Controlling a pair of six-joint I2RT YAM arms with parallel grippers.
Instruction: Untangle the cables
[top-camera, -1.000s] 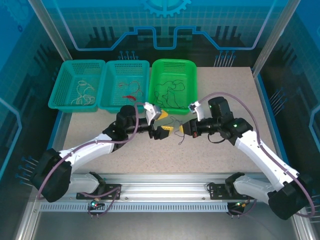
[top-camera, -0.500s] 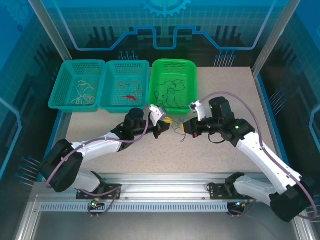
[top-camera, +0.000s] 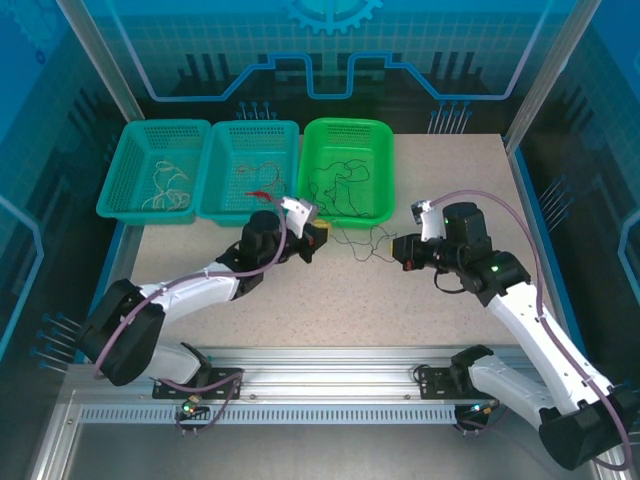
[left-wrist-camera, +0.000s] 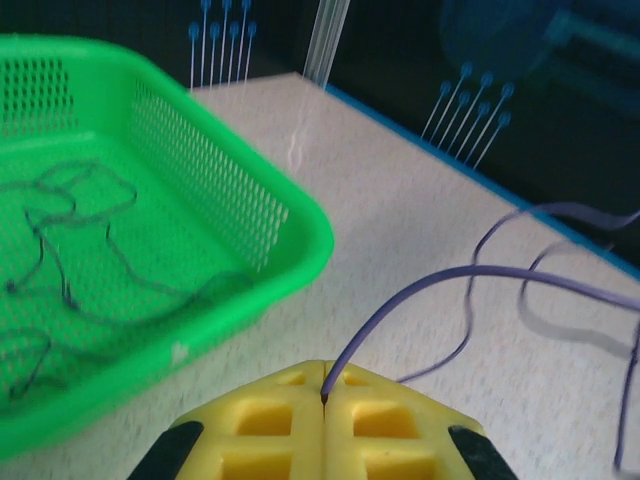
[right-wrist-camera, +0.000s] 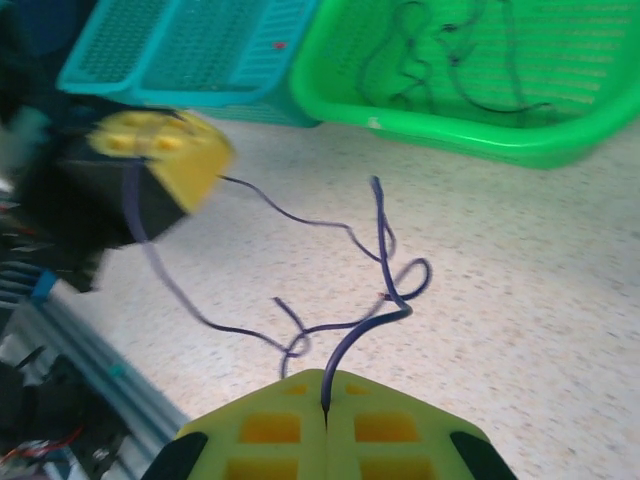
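**Top view.** The left gripper (top-camera: 321, 231) and the right gripper (top-camera: 397, 250) are being held well apart. Half a second ago they were nearly touching.
- The right gripper is now being carried further right. The left gripper is now being kept just beside the near rim of the green basket (top-camera: 347, 122).
- A dark purple cable (top-camera: 358, 245) is being strung between the two grippers, slack and kinked.
- Three baskets are being counted along the far edge:
  - the left teal basket (top-camera: 168, 126), with cream cables (top-camera: 168, 183)
  - the middle teal basket (top-camera: 255, 126), with red cables (top-camera: 258, 182)
  - the green one, with dark cables (top-camera: 335, 185)
- Bare tabletop (top-camera: 330, 310) is being left open in front of both grippers and to the right.

**Left wrist.** The yellow pads are being clenched on the dark purple cable, which is arching out of their seam to the right. The green basket's corner is close on the left. Open tabletop runs beyond it to the blue edge.

**Right wrist.** The pads are being pressed shut on the cable's other end.
- Several loops and crossings are being seen above the tabletop.
- Whether this is one strand or two cannot be told.
- The left gripper is being seen at upper left, gripping the far end.
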